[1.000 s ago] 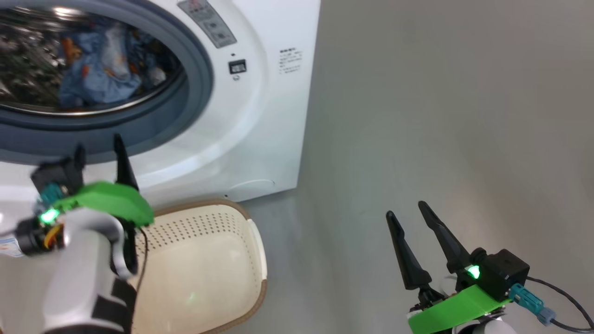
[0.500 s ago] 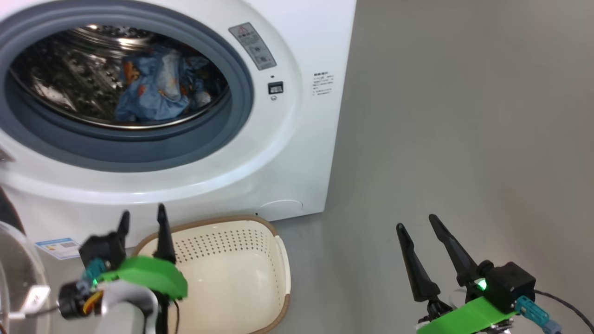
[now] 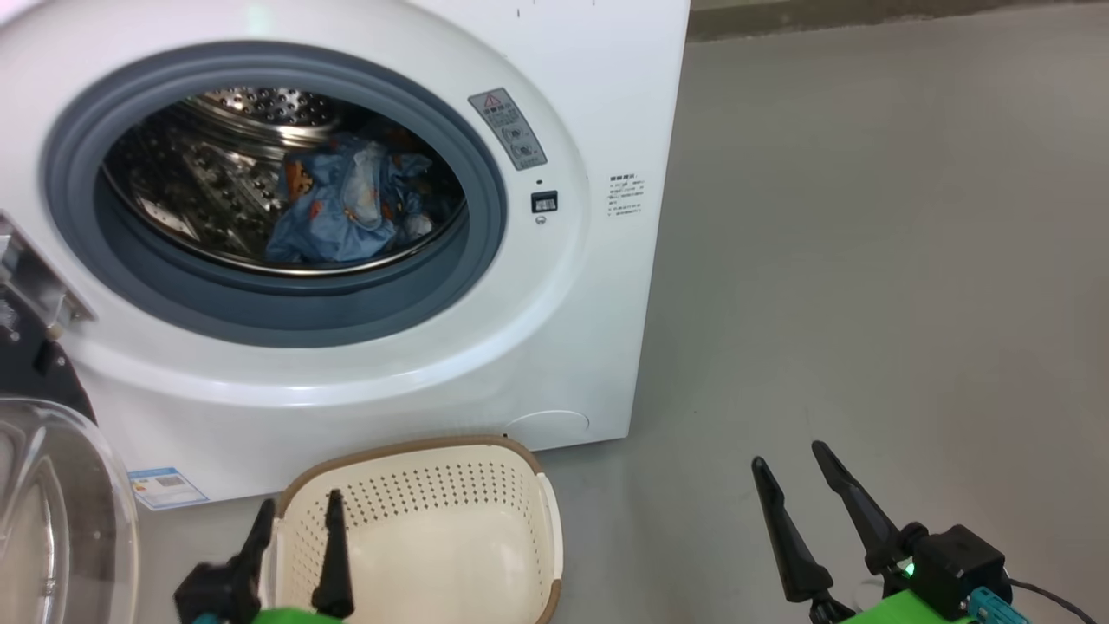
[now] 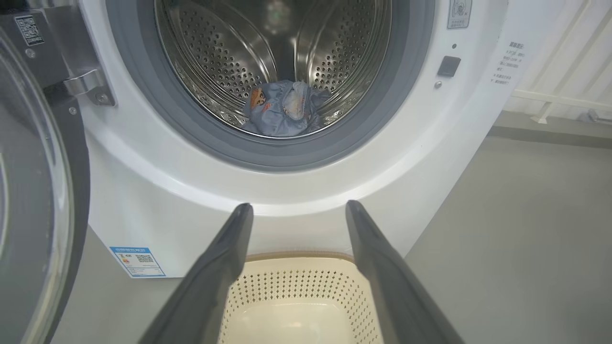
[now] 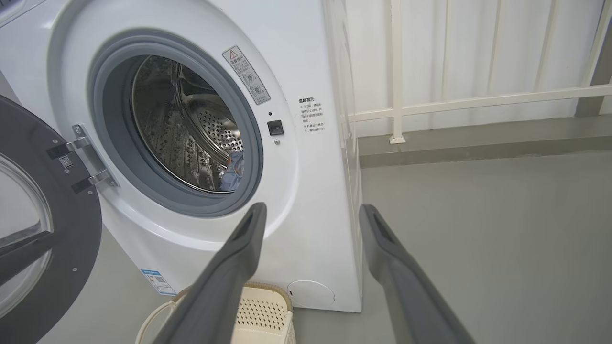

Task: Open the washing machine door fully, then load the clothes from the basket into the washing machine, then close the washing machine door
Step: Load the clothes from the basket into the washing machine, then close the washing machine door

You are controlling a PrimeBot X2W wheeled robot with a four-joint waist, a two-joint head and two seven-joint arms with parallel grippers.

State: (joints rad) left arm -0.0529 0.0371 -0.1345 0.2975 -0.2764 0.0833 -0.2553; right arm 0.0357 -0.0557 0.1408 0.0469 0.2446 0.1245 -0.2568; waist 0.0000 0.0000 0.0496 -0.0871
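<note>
The white washing machine [image 3: 537, 347] stands with its door [image 3: 61, 520] swung open to the left, glass bowl facing out. The light blue printed clothes [image 3: 346, 212] lie inside the steel drum, also in the left wrist view [image 4: 282, 112] and as a sliver in the right wrist view [image 5: 233, 172]. The cream basket [image 3: 416, 490] sits on the floor below the opening, with nothing in it. My left gripper [image 3: 300, 499] hangs open over the basket's near left edge, holding nothing. My right gripper [image 3: 788, 453] is open above bare floor to the right of the machine.
The open door [image 5: 48, 229] with its black rim and hinge takes up the space left of the machine. Grey floor [image 3: 866, 303] stretches to the right. A white railing [image 5: 478, 100] and a low kerb run behind the machine's right side.
The head camera has tilted up, so the whole picture has shifted down. My left gripper has drawn back from the drum's lower rim to above the basket. The right gripper has barely moved.
</note>
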